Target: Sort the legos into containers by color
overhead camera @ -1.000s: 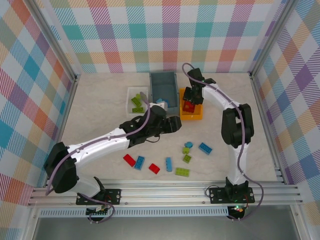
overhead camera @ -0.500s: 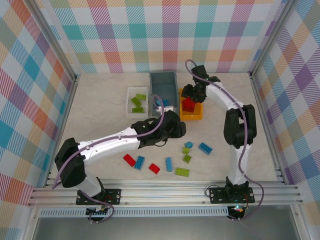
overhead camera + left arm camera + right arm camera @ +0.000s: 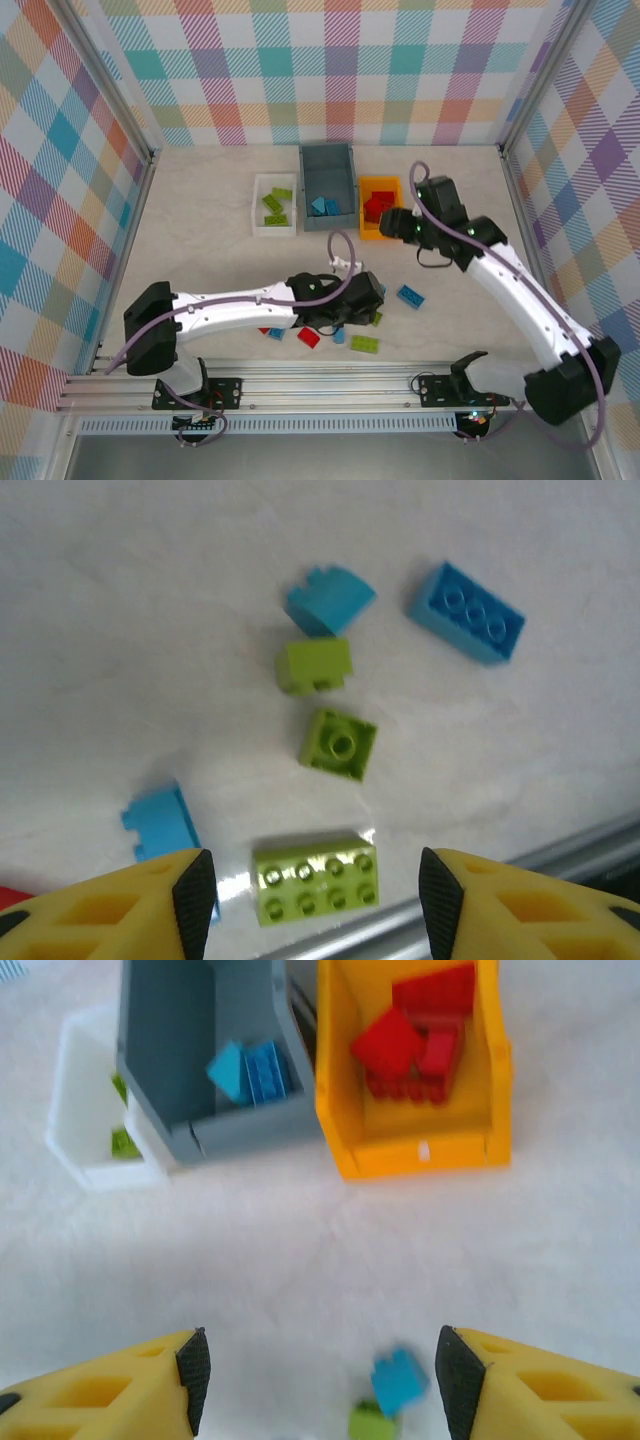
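Loose legos lie near the table's front: a lime 2x4 brick (image 3: 315,879), two small lime bricks (image 3: 339,744), and blue bricks (image 3: 466,613). A red brick (image 3: 308,337) lies further left. My left gripper (image 3: 316,905) hangs open above the lime 2x4, one finger on each side, not touching it. Over bare table in front of the orange bin (image 3: 380,222), my right gripper (image 3: 393,225) is open and holds nothing. The orange bin (image 3: 410,1150) holds red bricks (image 3: 415,1030). The grey-blue bin (image 3: 170,1050) holds blue bricks (image 3: 250,1072). The white tray (image 3: 262,225) holds lime ones.
A metal rail (image 3: 330,385) runs along the table's near edge, just in front of the lime 2x4. Plaid walls (image 3: 340,70) close the table at the back and sides. The left arm (image 3: 240,305) stretches low across the front left.
My left arm swung from beside the bins down to the loose legos near the front. My right gripper opened over the orange bin, left a red brick there and pulled back towards me.
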`<state>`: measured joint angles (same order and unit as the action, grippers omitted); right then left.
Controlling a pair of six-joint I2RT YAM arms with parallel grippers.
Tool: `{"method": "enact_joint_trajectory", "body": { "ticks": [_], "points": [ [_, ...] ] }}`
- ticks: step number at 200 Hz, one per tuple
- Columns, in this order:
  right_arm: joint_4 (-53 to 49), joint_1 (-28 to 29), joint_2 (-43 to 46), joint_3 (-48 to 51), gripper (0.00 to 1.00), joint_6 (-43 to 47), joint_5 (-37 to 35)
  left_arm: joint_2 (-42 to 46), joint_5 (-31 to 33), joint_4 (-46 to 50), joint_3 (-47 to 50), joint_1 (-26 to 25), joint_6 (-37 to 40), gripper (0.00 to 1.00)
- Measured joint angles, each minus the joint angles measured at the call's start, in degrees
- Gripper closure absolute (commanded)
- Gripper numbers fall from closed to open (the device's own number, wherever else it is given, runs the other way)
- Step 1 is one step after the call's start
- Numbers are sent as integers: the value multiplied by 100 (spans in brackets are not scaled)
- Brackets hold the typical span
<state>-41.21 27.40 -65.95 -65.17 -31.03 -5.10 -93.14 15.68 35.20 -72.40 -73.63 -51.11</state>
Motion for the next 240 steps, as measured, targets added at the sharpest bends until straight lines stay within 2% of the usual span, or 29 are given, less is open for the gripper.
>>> {"method": "enact_joint_trajectory", "body": {
  "ticks": [21,56,93,125,166,214,240],
  "points": [
    [-525,46,647,310,31,-131,4,-170,-173,42,-24,-304,592,35],
    [-1145,44,1661,339,25,-269,2,-389,-619,267,-122,-474,2415,25],
    [-1513,44,2177,334,20,-426,232,-734,-1019,734,-485,-407,4454,24],
    [-1720,44,2498,317,18,-588,476,-1209,-1257,992,-809,-332,5692,24],
    [-1998,44,2741,109,18,-717,564,-1727,-1425,1102,-920,-120,6522,25],
    [-2087,44,2739,22,19,-756,581,-2168,-1528,1117,-1080,26,6922,29],
    [-2105,44,2739,22,19,-761,581,-2341,-1624,1104,-1150,28,7020,47]
  ]
}}
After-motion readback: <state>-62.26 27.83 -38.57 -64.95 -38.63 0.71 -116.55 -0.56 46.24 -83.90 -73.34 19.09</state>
